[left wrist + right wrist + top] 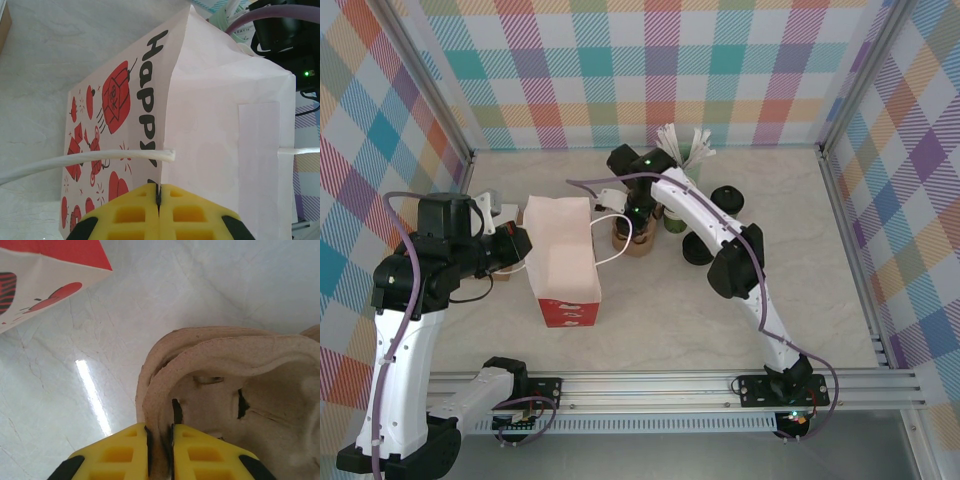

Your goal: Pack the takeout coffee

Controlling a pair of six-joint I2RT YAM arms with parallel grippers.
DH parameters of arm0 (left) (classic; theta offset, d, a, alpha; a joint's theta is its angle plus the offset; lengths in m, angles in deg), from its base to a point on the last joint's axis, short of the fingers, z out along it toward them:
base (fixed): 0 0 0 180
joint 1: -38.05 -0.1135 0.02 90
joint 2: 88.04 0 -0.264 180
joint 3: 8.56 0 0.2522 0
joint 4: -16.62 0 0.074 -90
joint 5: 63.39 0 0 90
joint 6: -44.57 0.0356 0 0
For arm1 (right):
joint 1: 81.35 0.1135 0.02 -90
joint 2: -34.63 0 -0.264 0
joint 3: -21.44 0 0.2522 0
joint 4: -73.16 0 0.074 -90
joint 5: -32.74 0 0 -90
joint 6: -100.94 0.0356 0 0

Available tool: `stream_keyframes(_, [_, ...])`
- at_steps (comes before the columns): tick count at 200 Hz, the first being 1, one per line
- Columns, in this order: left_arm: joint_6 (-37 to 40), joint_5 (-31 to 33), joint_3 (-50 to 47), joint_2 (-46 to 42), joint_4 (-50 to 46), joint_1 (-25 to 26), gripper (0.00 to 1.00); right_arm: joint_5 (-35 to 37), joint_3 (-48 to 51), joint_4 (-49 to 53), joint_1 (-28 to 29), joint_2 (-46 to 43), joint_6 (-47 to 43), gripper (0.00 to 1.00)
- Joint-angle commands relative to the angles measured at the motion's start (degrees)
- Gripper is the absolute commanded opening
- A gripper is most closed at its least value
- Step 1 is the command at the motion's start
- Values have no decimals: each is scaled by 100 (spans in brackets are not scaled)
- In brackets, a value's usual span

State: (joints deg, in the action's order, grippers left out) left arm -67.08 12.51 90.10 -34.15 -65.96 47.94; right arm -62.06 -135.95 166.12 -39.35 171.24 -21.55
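The right end effector (159, 430) is clamped on the rim of nested brown pulp cup carriers (225, 365) standing on the tabletop (210, 285). The takeout coffee (696, 250), seemingly the black-lidded disc partly hidden under that arm, stands just to this end effector's right, apart from it. The left end effector (159, 187), fingers pressed together, pinches the top edge of the paper bag (215, 120), well left of the cup.

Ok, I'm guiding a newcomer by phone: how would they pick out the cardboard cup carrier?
Find the tall white paper bag with red prints standing mid-table. Just right of it sits the beige moulded-pulp cup carrier, its rim pinched in the right claw. Unlike the black round lids farther right, it is matte tan with scooped hollows.
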Motion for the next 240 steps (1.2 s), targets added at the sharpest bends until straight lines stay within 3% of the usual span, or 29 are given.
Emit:
stream_keyframes(1, [-48, -123, -75, -33, 131, 39, 0, 68, -187, 79, -29, -398, -168, 10])
stream_keyframes(106, [-180, -142, -431, -149, 364, 39, 0, 248, -168, 70, -34, -555, -127, 3])
stream_keyframes(177, [-656, -555, -1115, -307, 937, 39, 0, 399, 114, -376, -60, -944, -214, 0])
stream_keyframes(240, [-1020, -1218, -1758, -313, 1531, -12, 0, 216, 262, -133, -58, -821, -152, 0])
